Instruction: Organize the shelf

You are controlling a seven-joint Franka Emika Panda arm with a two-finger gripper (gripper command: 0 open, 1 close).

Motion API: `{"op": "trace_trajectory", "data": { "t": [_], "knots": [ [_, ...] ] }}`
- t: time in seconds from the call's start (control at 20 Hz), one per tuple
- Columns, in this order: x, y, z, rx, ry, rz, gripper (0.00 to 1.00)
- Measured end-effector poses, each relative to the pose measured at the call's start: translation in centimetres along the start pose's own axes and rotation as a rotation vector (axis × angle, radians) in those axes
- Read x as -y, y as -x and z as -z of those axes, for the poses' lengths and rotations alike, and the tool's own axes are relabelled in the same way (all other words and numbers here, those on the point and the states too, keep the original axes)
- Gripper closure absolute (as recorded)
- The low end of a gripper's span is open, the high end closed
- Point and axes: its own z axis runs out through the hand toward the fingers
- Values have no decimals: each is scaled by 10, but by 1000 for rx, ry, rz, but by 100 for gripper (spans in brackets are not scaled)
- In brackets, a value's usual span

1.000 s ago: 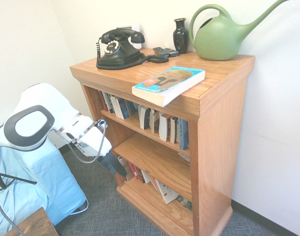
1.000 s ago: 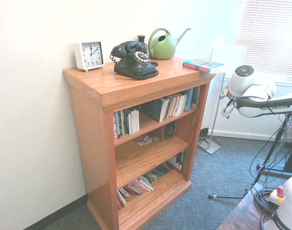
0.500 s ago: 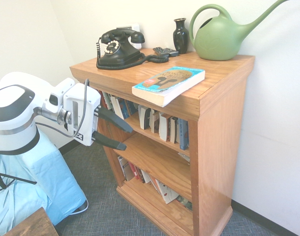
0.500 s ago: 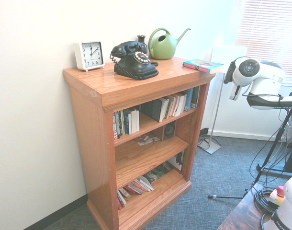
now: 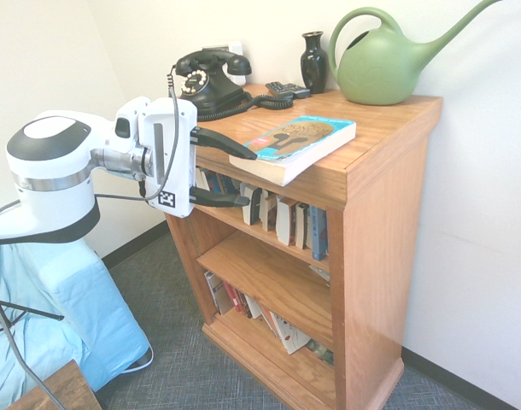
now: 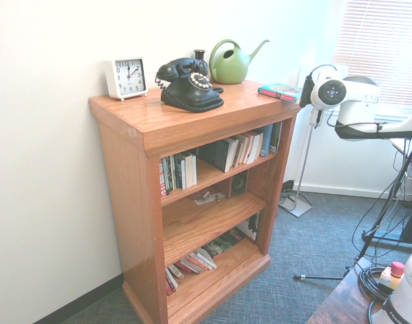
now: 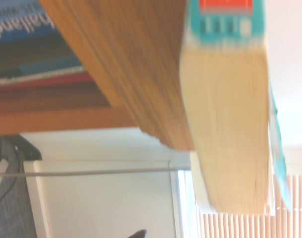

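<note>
The shelf (image 5: 380, 162) is an orange-brown oak bookcase with rows of paperbacks (image 5: 286, 218) on its tiers. A turquoise-covered book (image 5: 299, 141) lies flat on the shelf's top, overhanging the front edge. My gripper (image 5: 250, 178) is open and level with that front edge. One finger reaches the book's near corner and the other sits under the overhang, in front of the upper row of paperbacks. Whether it touches the book I cannot tell. In the wrist view the book's page edge (image 7: 225, 129) and the wooden top edge (image 7: 126, 64) fill the picture, blurred.
On the top stand a black rotary telephone (image 5: 205, 81), a dark vase (image 5: 313, 60), a green watering can (image 5: 384, 64) and a white clock (image 6: 126, 76). A light blue covered object (image 5: 64, 316) stands below the arm. Grey carpet lies in front.
The arm has risen from low beside the shelf and swung toward it. The open gripper now sits at the top's front edge by the turquoise book.
</note>
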Motion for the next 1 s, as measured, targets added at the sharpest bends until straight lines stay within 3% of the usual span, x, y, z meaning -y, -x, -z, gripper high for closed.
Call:
{"op": "trace_trajectory", "data": {
  "t": [0.75, 0.8, 1.0],
  "knots": [
    [38, -37, -40, -7, 16, 15, 0],
    [39, -39, -41, -6, 19, 15, 100],
    [39, -44, -42, -5, 32, 10, 100]
  ]
}}
